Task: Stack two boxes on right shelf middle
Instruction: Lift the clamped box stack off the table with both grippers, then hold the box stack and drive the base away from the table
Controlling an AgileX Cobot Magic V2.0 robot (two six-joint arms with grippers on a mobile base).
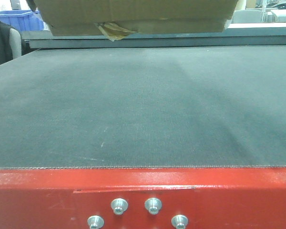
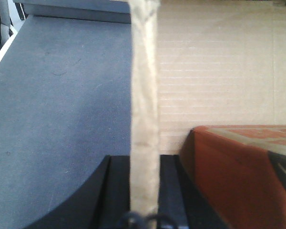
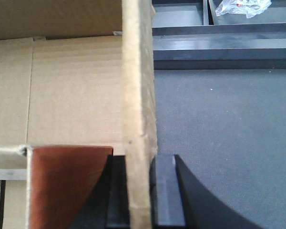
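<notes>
The brown cardboard box [image 1: 133, 12] hangs at the top of the front view, over the far part of the bench [image 1: 143, 105], its wide face dented. Just under it sits a thin paler cardboard layer [image 1: 181, 26], with a torn strip of yellowish tape [image 1: 112, 31] drooping left of its middle. Whether the stack touches anything below cannot be told from here. The left gripper [image 2: 144, 162] has its black jaws closed on one upright side wall of the box, the raw corrugated edge running straight up between them. To the right of that wall is the box's ribbed inner face and the corner of an orange-red carton [image 2: 238, 167] lying inside. To its left lies the grey bench top. The right gripper [image 3: 139, 160] clamps the opposite wall in the same way, jaws pressed to either face of the cardboard. A brown-red block [image 3: 69, 181] shows inside the box on its left, and on its right is bench cloth. Beyond that are dark trays [image 3: 181, 19], one holding a crumpled clear plastic bag [image 3: 238, 7]. The bench has a fine woven grey-green cover and a red front rail [image 1: 229, 191] with four silver bolts [image 1: 119, 206]. A blue bin [image 1: 19, 20] and a dark garment [image 1: 0, 40] sit at the far left.
</notes>
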